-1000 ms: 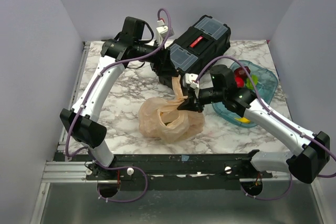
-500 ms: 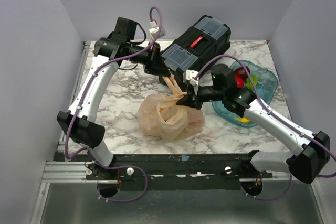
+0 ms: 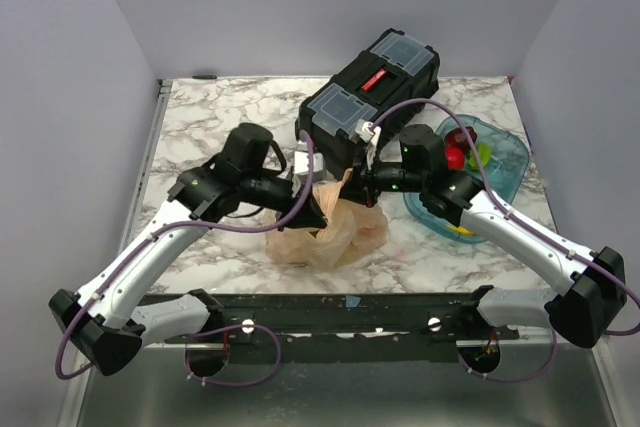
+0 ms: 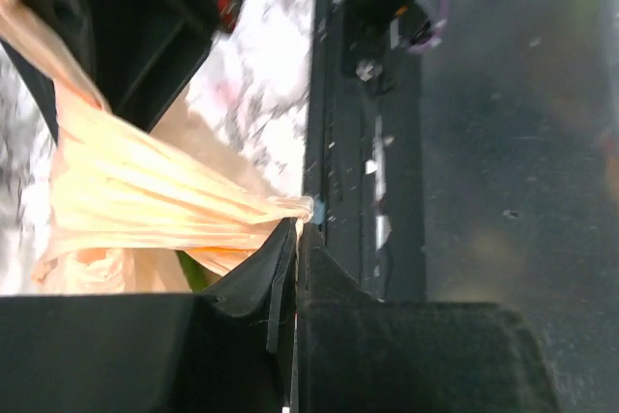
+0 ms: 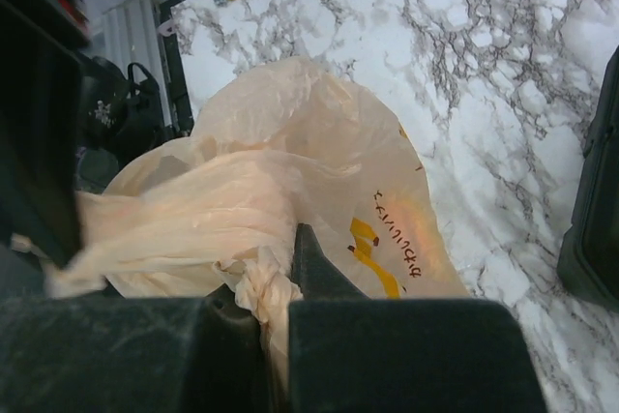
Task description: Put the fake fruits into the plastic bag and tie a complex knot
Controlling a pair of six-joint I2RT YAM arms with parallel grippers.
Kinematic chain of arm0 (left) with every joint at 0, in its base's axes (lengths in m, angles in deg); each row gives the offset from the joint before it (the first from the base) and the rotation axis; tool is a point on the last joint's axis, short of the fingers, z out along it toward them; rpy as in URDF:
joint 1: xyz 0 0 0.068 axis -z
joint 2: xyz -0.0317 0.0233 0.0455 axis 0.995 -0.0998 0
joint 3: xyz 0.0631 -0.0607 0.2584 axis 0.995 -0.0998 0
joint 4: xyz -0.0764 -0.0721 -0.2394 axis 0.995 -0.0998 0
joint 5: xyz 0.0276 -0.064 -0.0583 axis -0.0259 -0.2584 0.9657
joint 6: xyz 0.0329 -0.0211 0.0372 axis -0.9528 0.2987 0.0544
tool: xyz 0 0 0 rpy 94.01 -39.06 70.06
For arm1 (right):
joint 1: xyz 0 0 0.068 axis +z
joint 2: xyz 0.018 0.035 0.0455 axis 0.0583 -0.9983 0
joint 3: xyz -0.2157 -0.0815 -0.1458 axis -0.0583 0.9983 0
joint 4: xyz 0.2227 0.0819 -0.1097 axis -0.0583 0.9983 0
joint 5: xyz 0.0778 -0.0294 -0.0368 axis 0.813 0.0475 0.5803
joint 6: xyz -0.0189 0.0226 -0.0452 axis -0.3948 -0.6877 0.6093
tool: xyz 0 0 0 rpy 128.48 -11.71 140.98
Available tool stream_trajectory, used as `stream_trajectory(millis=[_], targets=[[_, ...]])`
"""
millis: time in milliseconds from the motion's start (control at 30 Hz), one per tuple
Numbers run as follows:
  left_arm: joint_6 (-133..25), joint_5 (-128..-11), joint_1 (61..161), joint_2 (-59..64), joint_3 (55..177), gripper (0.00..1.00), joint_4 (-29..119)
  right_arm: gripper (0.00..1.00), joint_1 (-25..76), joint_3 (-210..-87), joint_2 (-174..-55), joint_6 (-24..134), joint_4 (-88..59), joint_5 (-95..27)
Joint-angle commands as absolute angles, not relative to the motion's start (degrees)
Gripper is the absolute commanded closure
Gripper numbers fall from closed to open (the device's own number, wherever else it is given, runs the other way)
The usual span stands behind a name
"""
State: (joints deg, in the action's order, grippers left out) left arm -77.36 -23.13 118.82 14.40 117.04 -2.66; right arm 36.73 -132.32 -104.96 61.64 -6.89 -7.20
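Observation:
The peach plastic bag (image 3: 340, 230) lies crumpled on the marble between both arms. My left gripper (image 3: 313, 215) is shut on a stretched strip of the bag's handle (image 4: 164, 195), pinched at the fingertips (image 4: 296, 229). At the bag's far side my right gripper (image 3: 360, 183) is shut on a twisted lump of handle (image 5: 263, 289); I cannot tell whether that lump is a knot. A green fruit (image 4: 190, 264) shows through the bag. Red (image 3: 459, 154), green (image 3: 484, 151) and yellow (image 3: 466, 230) fake fruits lie in the blue tray (image 3: 512, 152).
The black toolbox (image 3: 372, 87) stands just behind the bag and my right gripper. The blue tray sits at the right, under my right forearm. The table's black front rail (image 4: 338, 142) runs close to my left gripper.
My left arm has swung from beside the toolbox to the bag's near left side and shut on a handle strip. The right gripper moved slightly back, still holding.

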Motion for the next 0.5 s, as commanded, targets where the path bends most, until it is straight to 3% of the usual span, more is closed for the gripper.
stream_trajectory(millis=[0,233,467], targets=[[-74.7,-44.0,125.1,14.0,106.8,1.0,3.4,1.0,35.8,-132.7,-105.1,54.7,-8.2,-14.0],[-66.4,-69.1,124.3,7.7,102.1,1.0,15.3,0.99,35.8,-130.2,-102.3,51.1,-9.2,-8.8],[-63.7,-64.0,120.2,7.0,101.1,1.0,28.9,0.99,35.7,-125.6,-103.3,40.0,-20.8,-4.3]])
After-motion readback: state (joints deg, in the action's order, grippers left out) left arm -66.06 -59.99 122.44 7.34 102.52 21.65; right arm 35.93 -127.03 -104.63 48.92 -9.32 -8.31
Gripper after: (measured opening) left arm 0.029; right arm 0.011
